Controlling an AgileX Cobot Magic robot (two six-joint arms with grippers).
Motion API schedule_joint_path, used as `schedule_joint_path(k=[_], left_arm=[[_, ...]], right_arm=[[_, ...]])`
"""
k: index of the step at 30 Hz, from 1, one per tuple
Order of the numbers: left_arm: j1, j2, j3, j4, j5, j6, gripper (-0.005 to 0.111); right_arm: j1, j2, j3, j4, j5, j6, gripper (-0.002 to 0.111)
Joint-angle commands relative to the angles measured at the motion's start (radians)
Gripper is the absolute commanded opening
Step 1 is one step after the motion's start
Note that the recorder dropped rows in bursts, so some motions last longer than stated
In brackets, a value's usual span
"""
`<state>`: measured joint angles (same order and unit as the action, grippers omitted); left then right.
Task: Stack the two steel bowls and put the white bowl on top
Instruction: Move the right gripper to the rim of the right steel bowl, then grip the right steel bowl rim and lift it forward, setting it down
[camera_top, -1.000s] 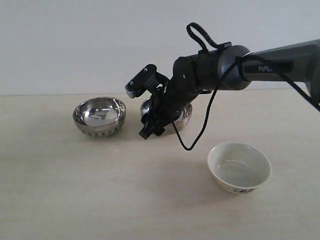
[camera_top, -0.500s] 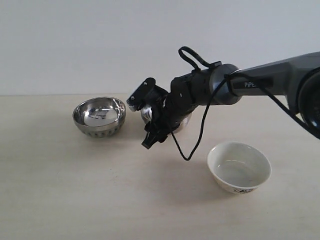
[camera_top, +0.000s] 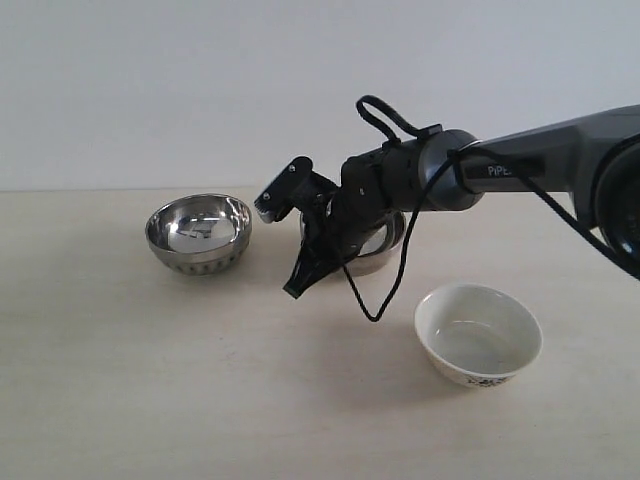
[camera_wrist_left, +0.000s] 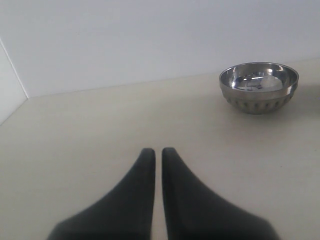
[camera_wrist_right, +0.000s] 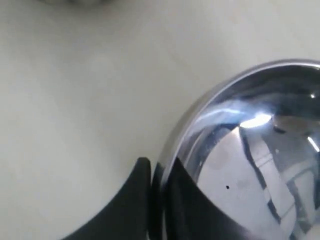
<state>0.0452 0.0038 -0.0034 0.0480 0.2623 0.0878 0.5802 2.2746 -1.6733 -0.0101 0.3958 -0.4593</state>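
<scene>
Exterior view: the right jaws angle down at the left edge of the smooth steel bowl. The ribbed steel bowl stands left of it, and the white bowl sits apart on the bench.

Left wrist view: the left jaws are nearly together and empty.

Right wrist view: the right jaws are clamped on the smooth steel bowl's rim.

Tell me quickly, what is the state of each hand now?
Left hand: closed, holding nothing.
Right hand: closed on the rim of the smooth steel bowl.
</scene>
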Motion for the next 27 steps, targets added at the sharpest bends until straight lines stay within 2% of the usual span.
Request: schedule_joint_path(k=[1,12,17,21,27], left_arm=[[0.002,-0.004,0.003,-0.007,-0.008,-0.010,0.004],[0.002,-0.004,0.003,-0.007,-0.008,-0.010,0.004],[0.002,-0.004,0.003,-0.007,-0.008,-0.010,0.004],[0.002,-0.004,0.003,-0.007,-0.008,-0.010,0.004],[0.002,-0.004,0.003,-0.007,-0.008,-0.010,0.004]], right_arm=[[-0.003,-0.056,-0.010,-0.015,0.074,0.005,0.000],[0.001,-0.181,-0.061,-0.022,0.365,0.004,0.000],[0.048,-0.192,-0.061,-0.034,0.495,0.007,0.000],[0.108,-0.194,-0.061,-0.081,0.512,0.080,0.000],[0.169,-0.197,-0.061,-0.053,0.510,0.102,0.000]])
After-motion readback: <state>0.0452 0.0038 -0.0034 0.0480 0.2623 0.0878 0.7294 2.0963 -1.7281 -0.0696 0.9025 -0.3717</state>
